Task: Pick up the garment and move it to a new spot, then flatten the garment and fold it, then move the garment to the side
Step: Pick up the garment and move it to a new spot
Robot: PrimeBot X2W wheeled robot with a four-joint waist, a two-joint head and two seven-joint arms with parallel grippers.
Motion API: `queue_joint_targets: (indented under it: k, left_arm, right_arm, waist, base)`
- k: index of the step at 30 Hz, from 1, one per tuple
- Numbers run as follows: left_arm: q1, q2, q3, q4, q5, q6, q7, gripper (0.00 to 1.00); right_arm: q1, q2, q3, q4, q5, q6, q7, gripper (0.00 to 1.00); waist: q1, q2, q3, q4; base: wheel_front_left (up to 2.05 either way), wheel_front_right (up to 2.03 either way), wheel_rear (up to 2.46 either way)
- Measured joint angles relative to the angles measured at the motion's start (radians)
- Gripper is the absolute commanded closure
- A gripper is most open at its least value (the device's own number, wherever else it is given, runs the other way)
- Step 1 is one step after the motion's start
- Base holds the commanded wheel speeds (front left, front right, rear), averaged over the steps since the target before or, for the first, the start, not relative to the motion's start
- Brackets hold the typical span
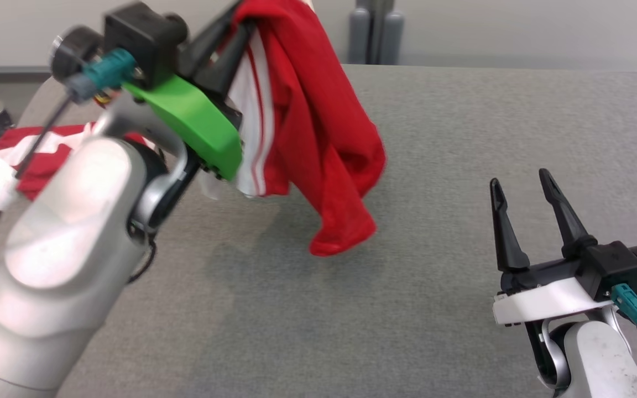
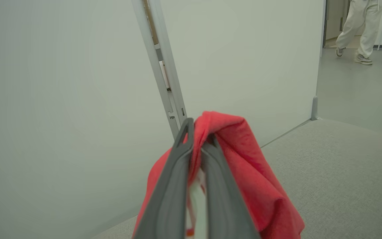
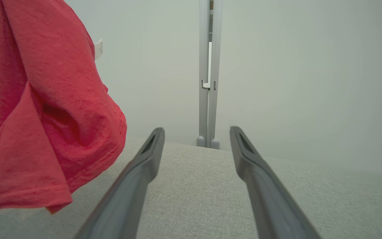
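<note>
- Left gripper (image 1: pixel 244 16) is raised, jaws pinched on the garment (image 1: pixel 318 127); the red cloth hangs over the table (image 1: pixel 462 138), left of middle.
- Right gripper (image 1: pixel 520 177) sits low at the right, jaws wide and holding nothing, well apart from the cloth.
- Open grey surface runs between them to the far edge.

Brightness: bright, even and soft in all three views.
Shadow: a faint, soft-edged darker patch on the table (image 1: pixel 241 260), just below and left of the garment (image 1: pixel 318 127).
Glare: the pale forearm (image 1: pixel 75 182) left of the garment is washed nearly white.
Blur: the garment's right edge smears in the head view.
Focus: the fingers (image 2: pixel 167 192) clamping the garment go soft close to the lens.
</note>
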Motion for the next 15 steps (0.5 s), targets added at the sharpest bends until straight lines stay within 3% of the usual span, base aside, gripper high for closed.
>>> queue_joint_targets:
  k: [8, 15]
  left_arm:
    - [0.05, -0.072, -0.062, -0.053, 0.0, 0.03, 0.011, 1.0]
    - [0.065, -0.114, -0.069, 0.078, -0.016, 0.03, -0.03, 1.0]
  right_arm:
    - [-0.028, -0.001, -0.017, -0.011, 0.023, 0.0, 0.0, 0.0]
    - [-0.047, -0.001, -0.019, -0.013, 0.056, 0.0, 0.0, 0.0]
  waist:
    - [0.0, 0.0, 0.018, -0.131]
    - [0.0, 0.0, 0.048, -0.258]
  base:
    - [0.0, 0.0, 0.0]
    - [0.0, 0.0, 0.0]
